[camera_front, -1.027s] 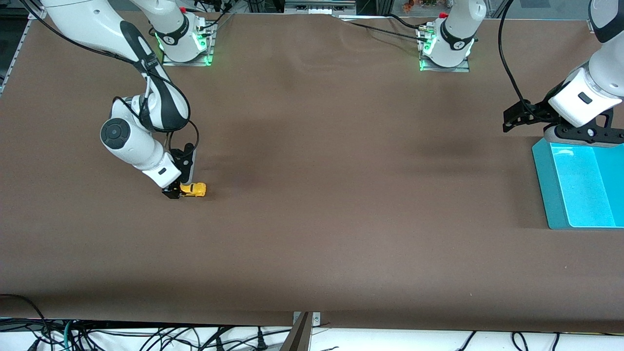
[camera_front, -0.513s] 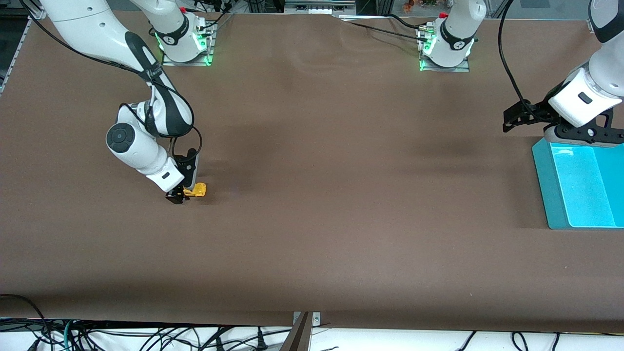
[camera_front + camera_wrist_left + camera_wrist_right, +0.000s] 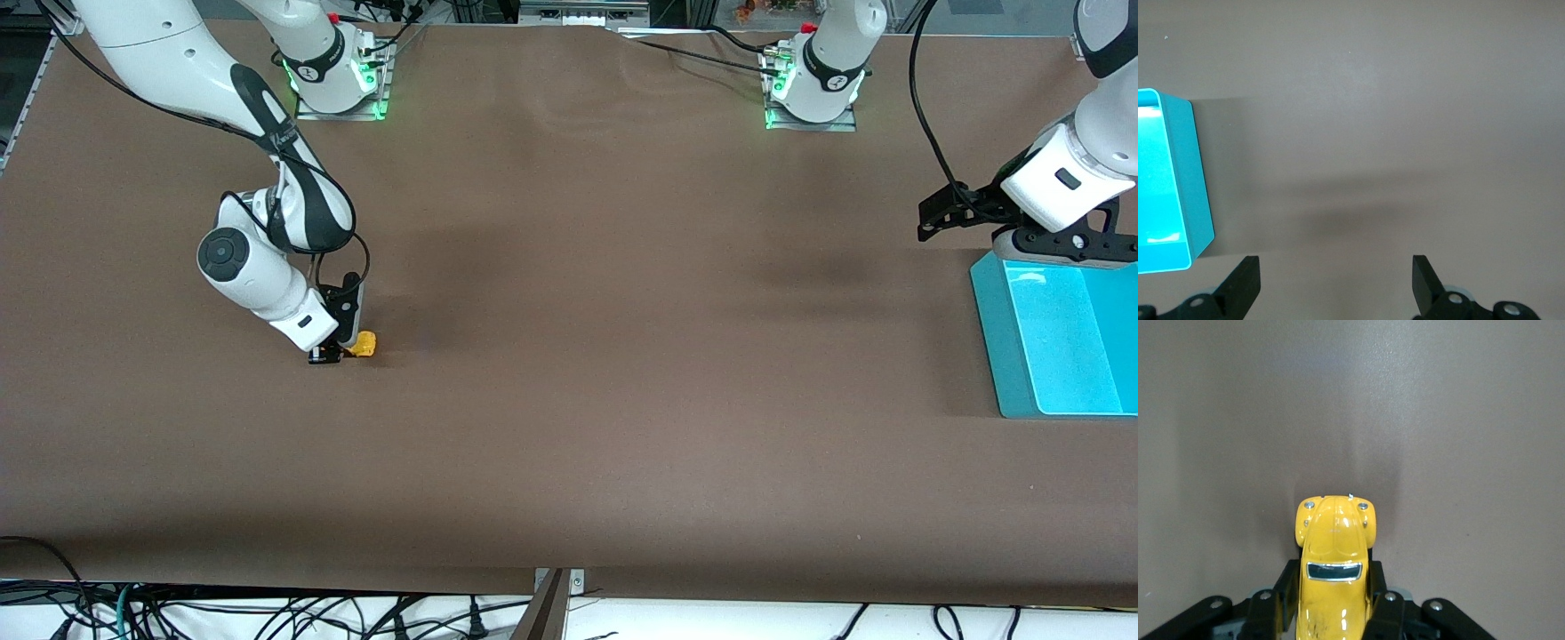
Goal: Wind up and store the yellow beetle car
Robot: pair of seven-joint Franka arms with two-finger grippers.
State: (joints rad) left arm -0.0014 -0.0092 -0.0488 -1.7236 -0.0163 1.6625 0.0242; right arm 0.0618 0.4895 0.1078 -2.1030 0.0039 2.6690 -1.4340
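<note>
Right gripper [image 3: 342,353] jaws clamp yellow beetle car [image 3: 1333,573] by its flanks, wheels on counter [image 3: 569,400], set for winding. Left gripper [image 3: 1335,283] waits, jaws wide, beside teal bin [image 3: 996,338] at 3 o'clock.

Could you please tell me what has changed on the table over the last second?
The right gripper moved in over the yellow beetle car and shut its fingers on the car's sides, so less of the car now shows past it. The car stayed in place on the table. The left gripper stayed open, waiting beside the turquoise bin.
</note>
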